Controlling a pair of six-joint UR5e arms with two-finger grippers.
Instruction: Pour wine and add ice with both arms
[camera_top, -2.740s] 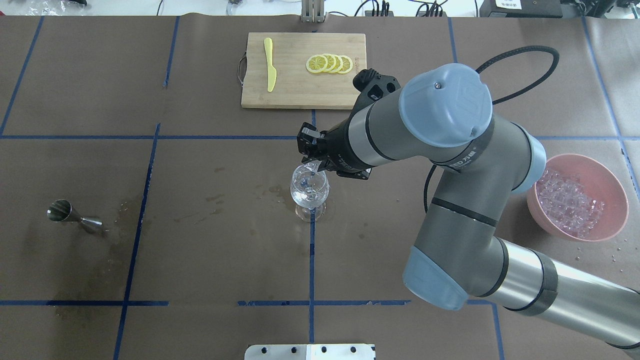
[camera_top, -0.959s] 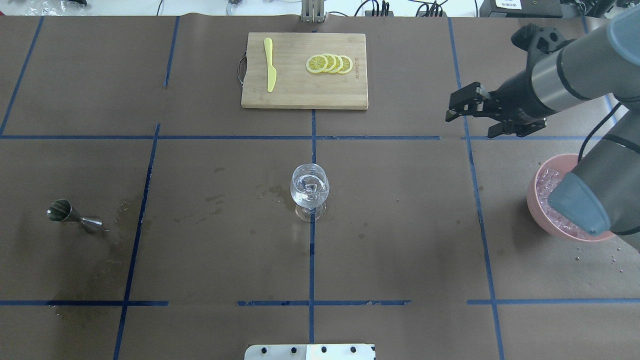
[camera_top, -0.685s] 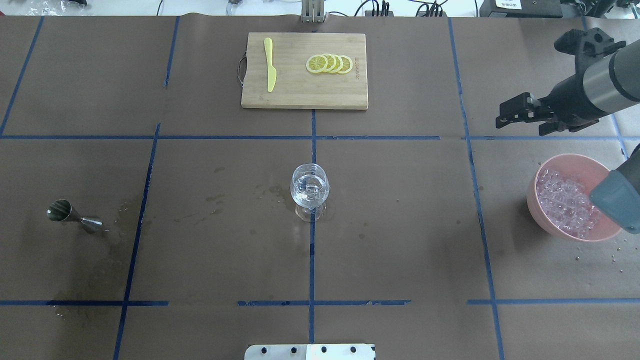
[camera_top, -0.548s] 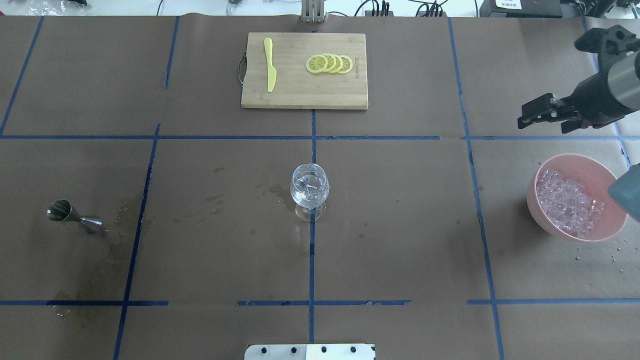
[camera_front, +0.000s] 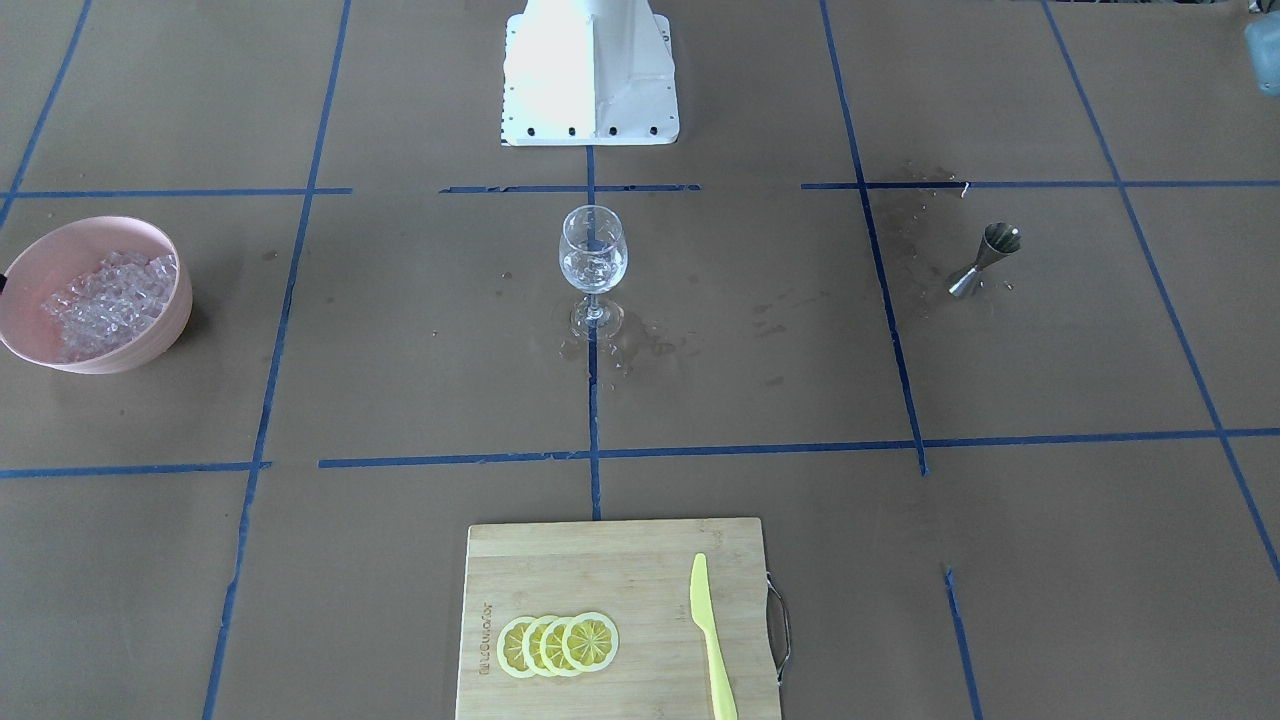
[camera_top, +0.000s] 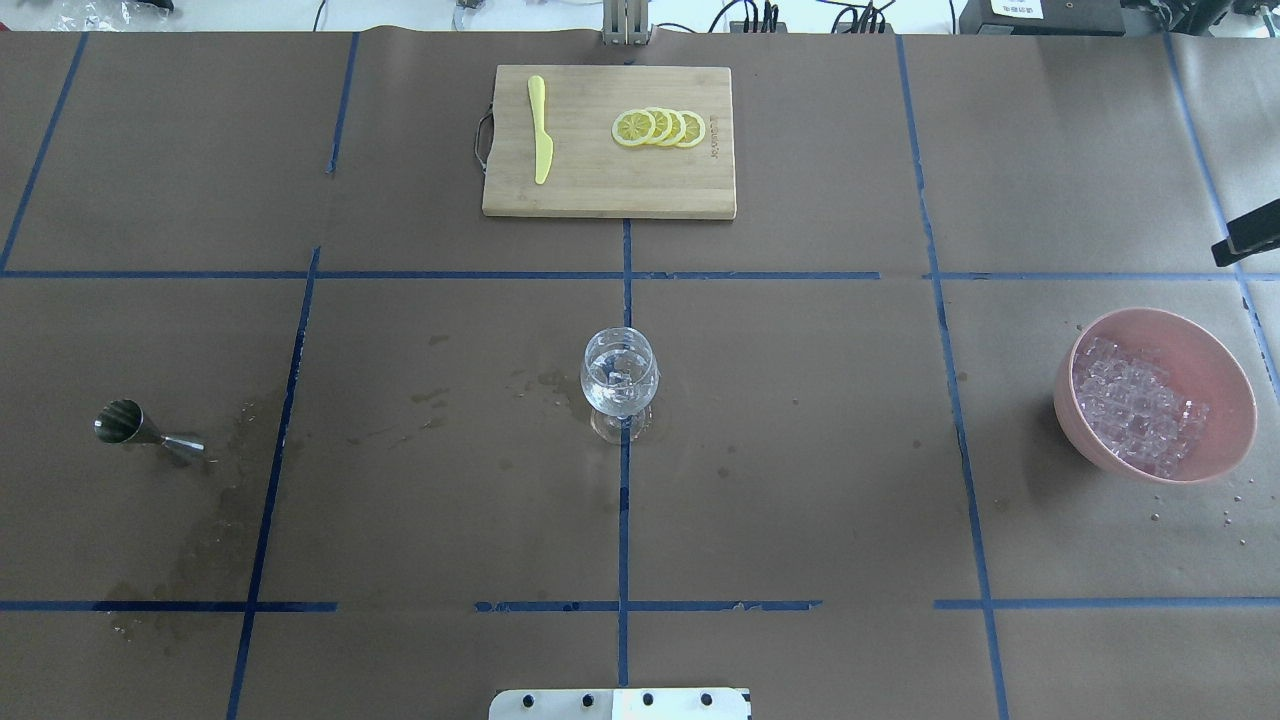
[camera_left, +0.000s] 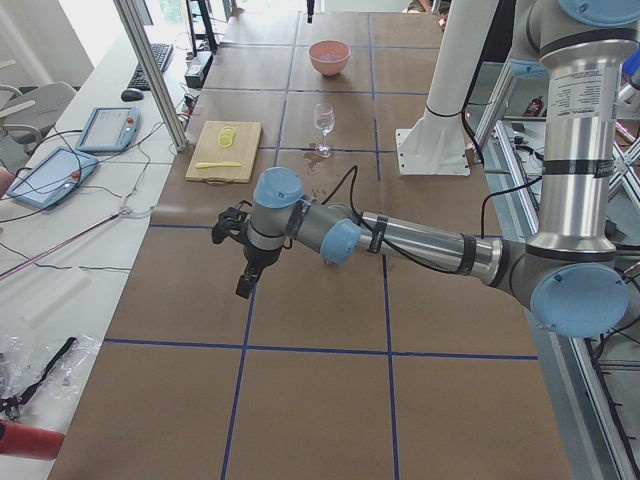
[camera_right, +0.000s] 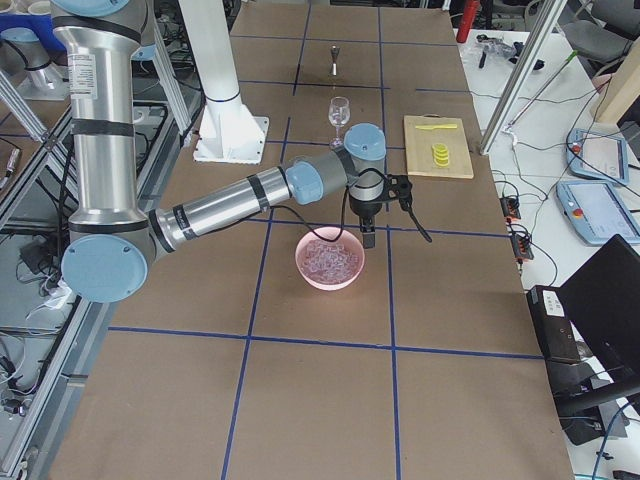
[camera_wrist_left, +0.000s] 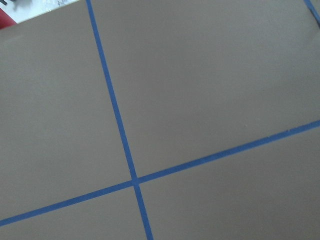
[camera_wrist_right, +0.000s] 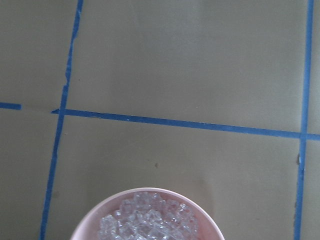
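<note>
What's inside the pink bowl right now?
The pink bowl holds a heap of small clear ice cubes. They cover its bottom, so whatever lies beneath them cannot be seen.

Knife (camera_top: 540, 130): yellow, lying flat.
Cutting board (camera_top: 600, 192): bamboo, under the knife.
Lemon slices (camera_top: 660, 128): overlapping, near the knife, apart.

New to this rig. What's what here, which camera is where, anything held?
Two grey robot arms work at a brown table. Views: one from across the table, one from above behind the robot, one from each table end, and one camera on each wrist. On the table: a pink bowl of ice, a wine glass with some in it, a metal measuring cup, and a cutting board with lemon slices and a yellow knife. The left claw hangs over bare table; the right claw hangs near the bowl. Neither visibly holds anything.
</note>
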